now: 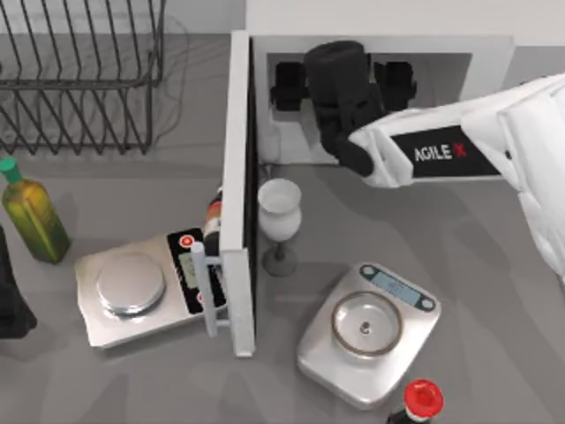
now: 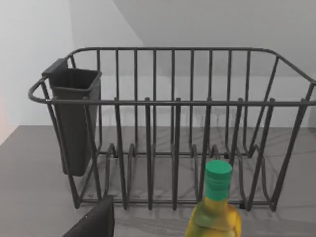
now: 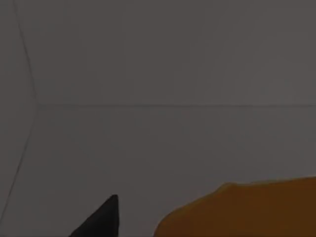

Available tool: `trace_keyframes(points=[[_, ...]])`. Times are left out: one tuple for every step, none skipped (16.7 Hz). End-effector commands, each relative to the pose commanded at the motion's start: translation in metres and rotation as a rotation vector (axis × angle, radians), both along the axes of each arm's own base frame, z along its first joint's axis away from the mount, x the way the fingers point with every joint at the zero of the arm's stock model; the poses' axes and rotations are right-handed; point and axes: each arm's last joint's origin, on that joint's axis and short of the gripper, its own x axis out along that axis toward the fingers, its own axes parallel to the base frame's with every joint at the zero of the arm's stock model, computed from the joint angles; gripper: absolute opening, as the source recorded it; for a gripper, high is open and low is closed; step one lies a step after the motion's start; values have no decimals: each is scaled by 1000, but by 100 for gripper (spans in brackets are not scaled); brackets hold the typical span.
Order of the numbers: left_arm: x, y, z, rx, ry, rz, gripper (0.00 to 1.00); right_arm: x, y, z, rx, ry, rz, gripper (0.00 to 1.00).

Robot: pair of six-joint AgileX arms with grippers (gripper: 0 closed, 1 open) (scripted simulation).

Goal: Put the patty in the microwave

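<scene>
The patty [image 3: 242, 210] is a flat, orange-brown slab with a rounded edge, lying against the pale inner wall of the microwave [image 1: 371, 53], which stands at the desk's [image 1: 494, 256] far edge with its white door [image 1: 237, 185] swung wide open. The right gripper [image 1: 340, 79] reaches into the cavity; whether its fingers are apart or together cannot be told. The left arm is parked at the desk's left edge, near a wire rack [image 2: 173, 128] and an oil bottle [image 2: 216, 207].
</scene>
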Motion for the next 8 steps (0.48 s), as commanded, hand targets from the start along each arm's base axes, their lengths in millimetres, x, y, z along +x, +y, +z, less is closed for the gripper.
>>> trace_keyframes(points=[[0, 0, 0, 0, 0, 0, 100, 0, 0, 0, 0, 0, 0, 100], [0, 0, 0, 0, 0, 0, 100, -41, 19, 10, -31, -16, -31, 100], [0, 0, 0, 0, 0, 0, 100, -41, 19, 12, -30, -18, -31, 100], [0, 0, 0, 0, 0, 0, 100, -40, 20, 20, -26, -23, -29, 100], [0, 0, 0, 0, 0, 0, 100, -40, 20, 30, -23, -29, -29, 100], [0, 0, 0, 0, 0, 0, 100, -39, 20, 41, -22, -30, -30, 100], [0, 0, 0, 0, 0, 0, 100, -39, 20, 51, -26, -24, -31, 100], [0, 0, 0, 0, 0, 0, 100, -39, 20, 60, -33, -13, -32, 100]])
